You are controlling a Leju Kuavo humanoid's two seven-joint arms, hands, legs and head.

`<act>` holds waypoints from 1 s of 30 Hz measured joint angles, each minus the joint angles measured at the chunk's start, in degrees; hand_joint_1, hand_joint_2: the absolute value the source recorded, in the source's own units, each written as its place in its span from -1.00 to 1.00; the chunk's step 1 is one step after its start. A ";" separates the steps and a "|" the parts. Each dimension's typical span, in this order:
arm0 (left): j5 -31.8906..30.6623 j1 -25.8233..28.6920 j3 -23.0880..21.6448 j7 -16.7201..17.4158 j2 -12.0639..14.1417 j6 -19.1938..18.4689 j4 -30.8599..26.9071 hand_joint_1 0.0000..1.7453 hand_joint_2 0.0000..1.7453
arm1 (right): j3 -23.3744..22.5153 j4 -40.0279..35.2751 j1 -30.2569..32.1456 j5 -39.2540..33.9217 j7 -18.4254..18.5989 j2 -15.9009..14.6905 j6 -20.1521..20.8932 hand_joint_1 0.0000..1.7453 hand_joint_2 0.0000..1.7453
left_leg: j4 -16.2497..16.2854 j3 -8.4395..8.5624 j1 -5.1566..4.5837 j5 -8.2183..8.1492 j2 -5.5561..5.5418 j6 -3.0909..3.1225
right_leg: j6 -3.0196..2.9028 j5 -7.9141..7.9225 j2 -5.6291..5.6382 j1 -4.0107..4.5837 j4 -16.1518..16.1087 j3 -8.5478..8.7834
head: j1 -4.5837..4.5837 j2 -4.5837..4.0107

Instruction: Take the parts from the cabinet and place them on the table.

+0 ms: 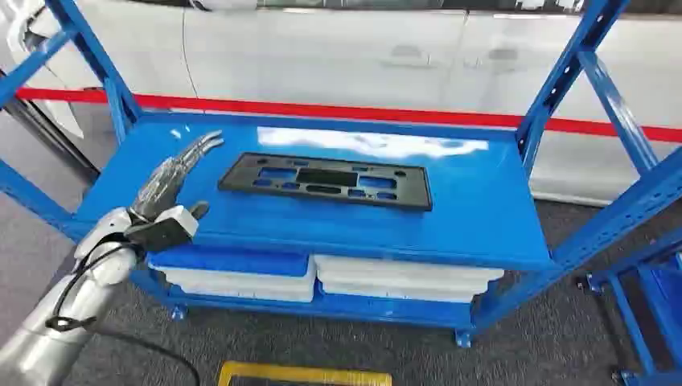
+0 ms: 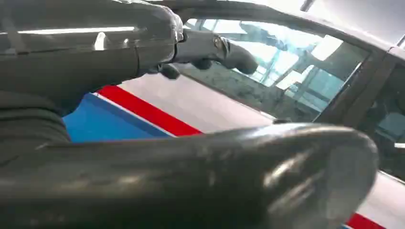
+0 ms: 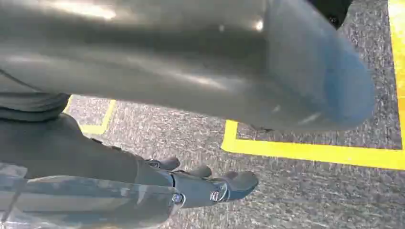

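A flat black plastic part (image 1: 325,180) with several cut-outs lies on the top shelf of the blue cabinet (image 1: 474,217). My left hand (image 1: 173,178) is raised over the shelf's left side, fingers stretched out and apart, holding nothing, a short way left of the part. In the left wrist view its fingers (image 2: 210,47) point toward a white car body with a red stripe. My right hand (image 3: 191,183) hangs above the grey carpet, its fingers apart with nothing in them.
White and blue trays (image 1: 322,277) sit on the lower shelf. Blue uprights (image 1: 563,72) frame the cabinet at both sides. A white car side with a red stripe (image 1: 338,108) stands behind. Yellow floor tape (image 1: 301,374) lies in front; another blue rack (image 1: 651,297) is at right.
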 joint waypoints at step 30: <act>-0.41 0.65 -0.13 1.99 0.15 -1.88 -1.09 -1.00 -1.00 | 0.09 0.04 1.00 0.20 0.13 -0.07 0.04 -1.00 -1.00 | -1.13 1.79 -0.33 -1.38 0.42 0.89 | 1.26 -2.01 -1.71 -0.44 -0.46 0.50 | -0.02 0.00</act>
